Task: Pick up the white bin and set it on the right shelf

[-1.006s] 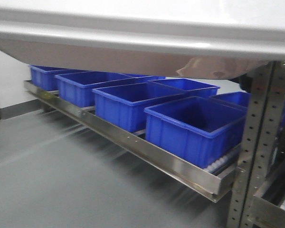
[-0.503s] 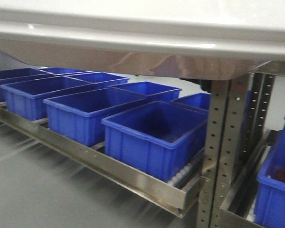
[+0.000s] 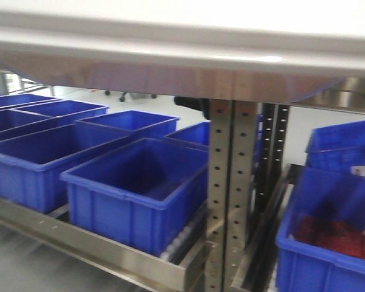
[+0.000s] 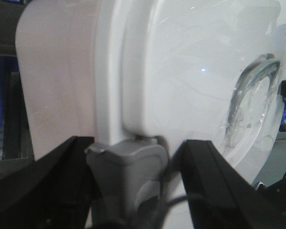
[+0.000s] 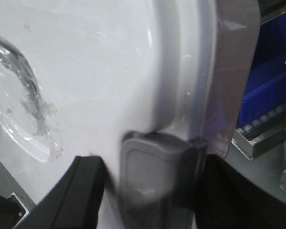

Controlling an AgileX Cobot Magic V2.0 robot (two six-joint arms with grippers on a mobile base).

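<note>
The white bin (image 3: 170,42) fills the top of the front view, its pinkish underside and white rim hanging above the racks. In the left wrist view my left gripper (image 4: 133,157) straddles the grey latch (image 4: 128,176) at one end of the white bin (image 4: 181,71), black fingers (image 4: 209,176) shut on it. My right gripper (image 5: 150,167) holds the other end of the bin (image 5: 86,71) the same way, around its grey latch (image 5: 157,176). A shiny steel level of the right shelf (image 3: 353,91) shows past the perforated upright (image 3: 231,182).
Several open blue bins (image 3: 140,194) stand on the lower steel rack rail (image 3: 91,249) at left. Right of the upright, a blue bin with red contents (image 3: 328,243) sits low, another blue bin (image 3: 347,143) behind it. Grey floor lies below left.
The front view has swung right: the blue bins slid left, the upright moved to the centre, and the right bay with its blue bins came into view. The bin stays held above.
</note>
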